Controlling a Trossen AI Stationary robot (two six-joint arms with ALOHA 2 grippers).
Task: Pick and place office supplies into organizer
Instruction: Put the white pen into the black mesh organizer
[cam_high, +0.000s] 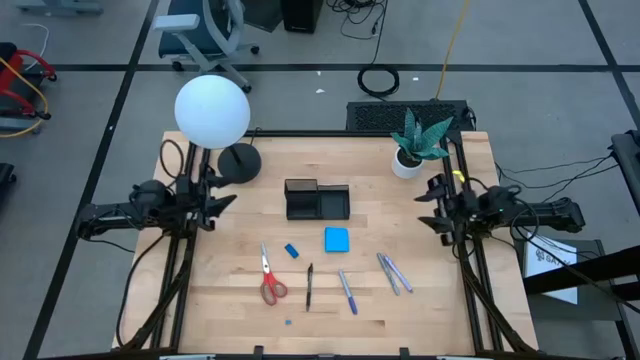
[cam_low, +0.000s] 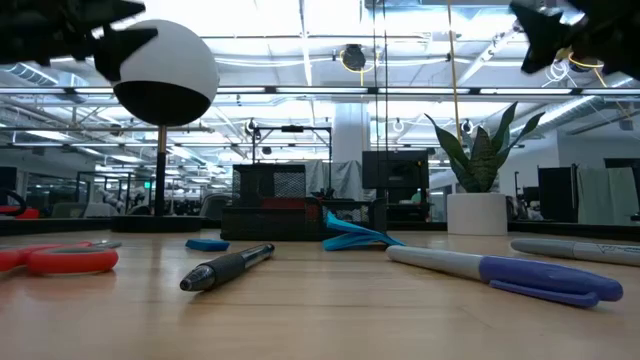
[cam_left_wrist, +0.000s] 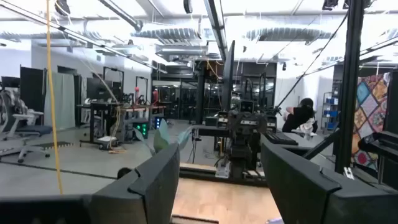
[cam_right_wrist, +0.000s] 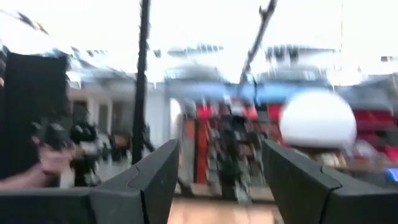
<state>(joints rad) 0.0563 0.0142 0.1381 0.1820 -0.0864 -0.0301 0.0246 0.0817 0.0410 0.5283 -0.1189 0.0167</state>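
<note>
The black organizer (cam_high: 317, 200) stands at the table's middle, toward the far side. Nearer lie the bright blue note pad (cam_high: 336, 239), a small blue eraser (cam_high: 291, 250), red-handled scissors (cam_high: 270, 281), a black pen (cam_high: 309, 285), a blue pen (cam_high: 347, 291) and two greyish pens (cam_high: 393, 272), all flat on the wood. My left gripper (cam_high: 228, 203) hovers open at the table's left edge, raised, pointing toward the organizer. My right gripper (cam_high: 425, 205) hovers open at the right edge, facing it. Both wrist views show wide-apart fingers, the left gripper (cam_left_wrist: 221, 155) and the right gripper (cam_right_wrist: 221, 152), with nothing between them.
A lamp with a white globe (cam_high: 212, 110) and a round black base (cam_high: 240, 162) stands at the far left. A potted plant (cam_high: 415, 145) stands at the far right. A tiny blue speck (cam_high: 288, 322) lies near the near edge. A person's hand (cam_right_wrist: 53, 158) shows beyond the table.
</note>
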